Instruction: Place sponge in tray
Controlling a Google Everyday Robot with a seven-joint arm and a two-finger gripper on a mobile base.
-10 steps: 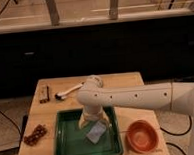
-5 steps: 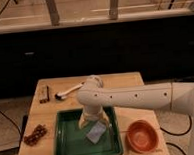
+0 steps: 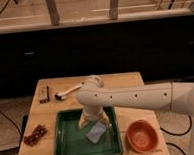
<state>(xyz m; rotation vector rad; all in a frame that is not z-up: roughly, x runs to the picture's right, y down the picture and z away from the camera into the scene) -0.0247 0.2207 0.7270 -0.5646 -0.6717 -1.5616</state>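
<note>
The pale blue-grey sponge (image 3: 96, 132) lies inside the dark green tray (image 3: 70, 146), toward its right side. My gripper (image 3: 93, 120) hangs over the tray right above the sponge, at the end of the white arm that reaches in from the right. The gripper's lower end is well above the sponge.
A round orange bowl (image 3: 142, 136) stands right of the tray. A brown lumpy cluster (image 3: 35, 135) lies at the table's left edge. A dark bar (image 3: 44, 94) and a white spoon (image 3: 69, 91) rest at the back left of the wooden table (image 3: 126, 85).
</note>
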